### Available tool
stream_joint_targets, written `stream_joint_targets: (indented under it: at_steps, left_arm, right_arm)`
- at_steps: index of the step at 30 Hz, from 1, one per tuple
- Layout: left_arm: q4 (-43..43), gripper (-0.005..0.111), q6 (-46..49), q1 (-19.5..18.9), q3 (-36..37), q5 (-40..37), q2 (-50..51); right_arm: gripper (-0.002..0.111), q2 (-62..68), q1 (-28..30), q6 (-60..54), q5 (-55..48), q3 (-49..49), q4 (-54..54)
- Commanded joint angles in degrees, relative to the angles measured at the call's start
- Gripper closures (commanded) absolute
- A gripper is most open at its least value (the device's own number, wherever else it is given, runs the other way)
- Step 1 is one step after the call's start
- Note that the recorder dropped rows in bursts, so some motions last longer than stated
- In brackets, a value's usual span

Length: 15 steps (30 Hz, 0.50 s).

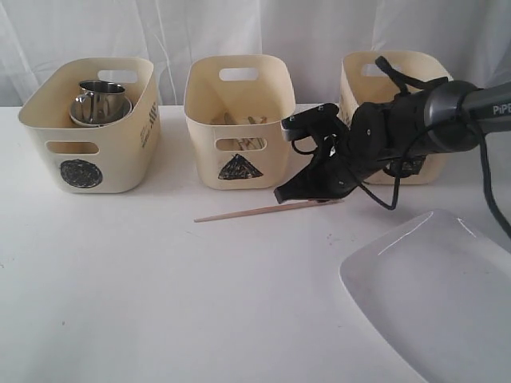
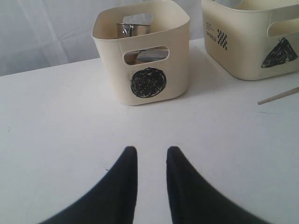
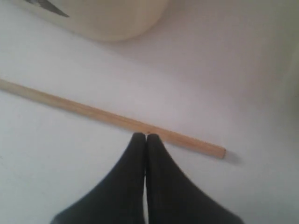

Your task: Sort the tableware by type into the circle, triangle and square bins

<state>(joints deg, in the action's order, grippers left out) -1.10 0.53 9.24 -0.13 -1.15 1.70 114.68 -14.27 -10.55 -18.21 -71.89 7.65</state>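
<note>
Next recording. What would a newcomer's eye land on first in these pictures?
First, the black right gripper, jaws shut, its tips down at a lone wooden chopstick lying on the white table in front of the triangle bin. Next, the steel mug showing over the rim of the circle bin at far left. Then the large white plate at the near right corner.

Three bins noted cream: circle bin (image 1: 48, 159) and triangle bin (image 1: 207, 120) marked with black scribbles, third bin (image 1: 355, 88) also, its mark partly hidden. Chopstick (image 1: 247, 212) pale wood. Plate (image 1: 439, 295) and table (image 1: 160, 303) white. Mug (image 1: 100, 100) steel-grey. Left gripper (image 2: 151, 150) and right gripper (image 3: 145, 136) black.
</note>
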Motion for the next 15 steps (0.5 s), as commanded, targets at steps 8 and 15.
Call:
stream_joint_targets:
  at_steps: [8,15]
  left_arm:
    - [0.13,0.078,-0.53,0.02,0.13,0.01,-0.40]
    - [0.13,0.078,-0.53,0.02,0.13,0.01,-0.40]
  right_arm:
    - [0.108,1.72,0.06,0.38,4.64,-0.05,-0.01]
    - [0.108,3.57,0.06,0.38,7.12,-0.05,-0.01]
